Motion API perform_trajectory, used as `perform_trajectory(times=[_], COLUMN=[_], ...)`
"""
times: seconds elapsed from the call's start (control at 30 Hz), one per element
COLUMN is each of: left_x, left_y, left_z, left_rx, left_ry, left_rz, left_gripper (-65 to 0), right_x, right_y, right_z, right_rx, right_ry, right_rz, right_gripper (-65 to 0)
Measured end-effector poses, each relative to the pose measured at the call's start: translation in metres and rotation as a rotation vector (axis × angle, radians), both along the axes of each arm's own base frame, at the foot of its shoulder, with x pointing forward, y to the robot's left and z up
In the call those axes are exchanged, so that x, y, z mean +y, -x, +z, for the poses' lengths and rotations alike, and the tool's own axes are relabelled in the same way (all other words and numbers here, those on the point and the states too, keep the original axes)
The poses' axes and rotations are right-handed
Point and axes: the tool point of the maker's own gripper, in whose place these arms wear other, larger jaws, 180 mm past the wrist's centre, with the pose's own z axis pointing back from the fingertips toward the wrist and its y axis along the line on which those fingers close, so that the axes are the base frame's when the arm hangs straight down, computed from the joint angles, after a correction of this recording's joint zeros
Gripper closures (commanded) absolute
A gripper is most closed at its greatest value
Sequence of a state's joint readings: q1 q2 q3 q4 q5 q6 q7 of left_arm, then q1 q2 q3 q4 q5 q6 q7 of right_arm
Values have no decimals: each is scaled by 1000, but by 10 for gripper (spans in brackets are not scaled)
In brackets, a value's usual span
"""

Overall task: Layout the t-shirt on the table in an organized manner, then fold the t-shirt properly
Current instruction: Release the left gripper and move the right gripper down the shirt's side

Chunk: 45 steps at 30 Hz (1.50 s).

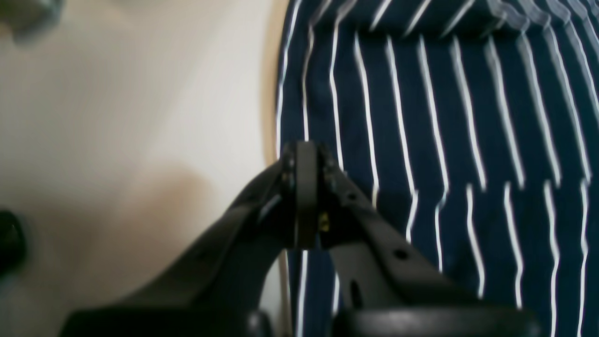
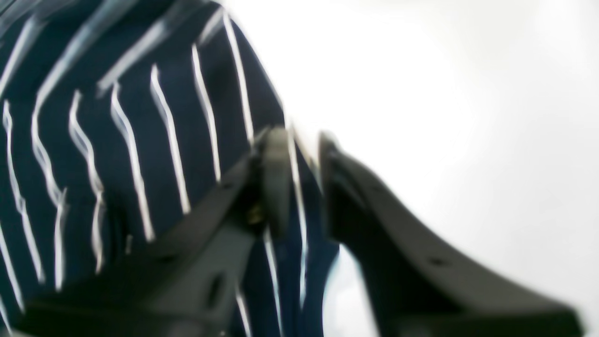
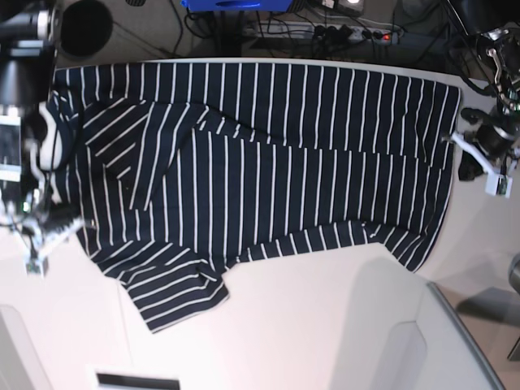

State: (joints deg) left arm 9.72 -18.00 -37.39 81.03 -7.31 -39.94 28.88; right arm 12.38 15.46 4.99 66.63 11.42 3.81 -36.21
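The dark navy t-shirt (image 3: pixel 268 162) with thin white stripes lies spread across the far half of the white table (image 3: pixel 309 325), one sleeve reaching toward the front left. At the shirt's right edge my left gripper (image 3: pixel 471 162) is shut. In the left wrist view its tips (image 1: pixel 306 147) sit right over the t-shirt's (image 1: pixel 444 117) border beside bare table (image 1: pixel 117 117); whether fabric is pinched is unclear. At the shirt's left edge my right gripper (image 3: pixel 36 252) is open. In the right wrist view its jaws (image 2: pixel 299 140) stand apart, with the t-shirt's (image 2: pixel 117 140) edge running between them.
A power strip and cables (image 3: pixel 357 32) lie beyond the table's far edge. The table's right edge (image 3: pixel 463 325) runs diagonally at the front right. A small grey object (image 3: pixel 138 380) sits at the front edge.
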Motion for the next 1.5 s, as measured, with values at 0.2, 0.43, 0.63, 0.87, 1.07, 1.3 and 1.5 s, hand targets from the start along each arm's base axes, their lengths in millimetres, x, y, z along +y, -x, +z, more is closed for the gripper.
perform_trajectory(times=[0.2,0.43,0.63,0.87,1.07,1.3,1.5], left_x=[2,32,32,31,31,32,31], left_y=[19,42,44,46,46,47,47], left_z=[-9,-6,-14,-18,-18,-18,-19], left_rx=[30,47,63,72,71,73,75], left_ry=[4,-26,-7,2,2,1,2], left_rz=[5,87,95,99,99,100,99], left_gripper=[0,0,0,0,0,0,0], right_x=[-9,-7,-9,-4,-4,-4,-4], right_y=[-48,-37,-43,-41,-23,-23,-18], right_z=[-12,-41,-32,-39,-60,-62,-66], right_rx=[-24,62,7,-10,8,-1,16], right_ry=[-82,-196,-260,-272,-290,-294,-297], right_rz=[48,46,34,30,1,-8,-8], right_gripper=[-284,-494,-500,-500,-500,-387,-69])
